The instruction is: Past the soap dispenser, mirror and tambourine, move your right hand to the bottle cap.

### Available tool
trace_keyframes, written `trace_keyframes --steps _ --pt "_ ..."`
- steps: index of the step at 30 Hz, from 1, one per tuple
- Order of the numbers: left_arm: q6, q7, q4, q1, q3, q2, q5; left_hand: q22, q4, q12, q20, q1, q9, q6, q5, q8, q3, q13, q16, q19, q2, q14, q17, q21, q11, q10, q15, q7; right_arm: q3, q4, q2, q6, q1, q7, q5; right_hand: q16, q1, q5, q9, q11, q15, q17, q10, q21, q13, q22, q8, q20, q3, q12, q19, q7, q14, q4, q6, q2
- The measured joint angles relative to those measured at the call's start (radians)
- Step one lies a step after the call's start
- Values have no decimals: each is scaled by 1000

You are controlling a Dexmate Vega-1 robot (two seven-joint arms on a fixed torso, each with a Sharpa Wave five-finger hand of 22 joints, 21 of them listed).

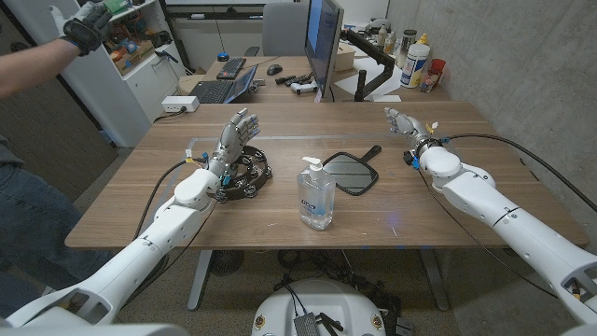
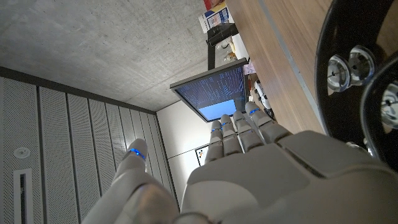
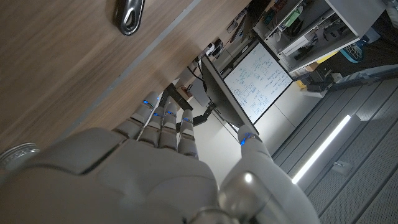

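A wooden desk [image 1: 280, 219] carries a clear soap dispenser [image 1: 315, 195] standing upright near its front edge, with a black hand mirror [image 1: 349, 172] lying just behind and to the right of it, handle pointing away from the robot. To the left lies a black tambourine [image 1: 242, 177], its metal jingles bright in the left wrist view.

The left robot hand [image 1: 234, 141] is raised over the tambourine, fingers straight and slightly apart, holding nothing. The right robot hand [image 1: 403, 122] hovers over the far right part of the desk, well apart from the mirror, fingers extended and empty.

In the right wrist view a small silvery round object, possibly the bottle cap [image 3: 17, 155], sits on the desk just beside that hand. At the far left, a person's gloved hand [image 1: 87, 26] reaches out.
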Motion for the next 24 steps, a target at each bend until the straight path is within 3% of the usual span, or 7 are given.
trace_keyframes --steps 24 --pt "19 0 -52 23 0 31 11 5 -3 0 0 0 0 5 5 0 -11 0 0 0 0 -4 0 -14 4 -4 3 5 -9 -52 -41 -148 23 -10 -29 -11 41 9 0 -6 -8 -5 -6 -23 0 0 0 2 6 -8 -12 -15 -26 -25 15 11"
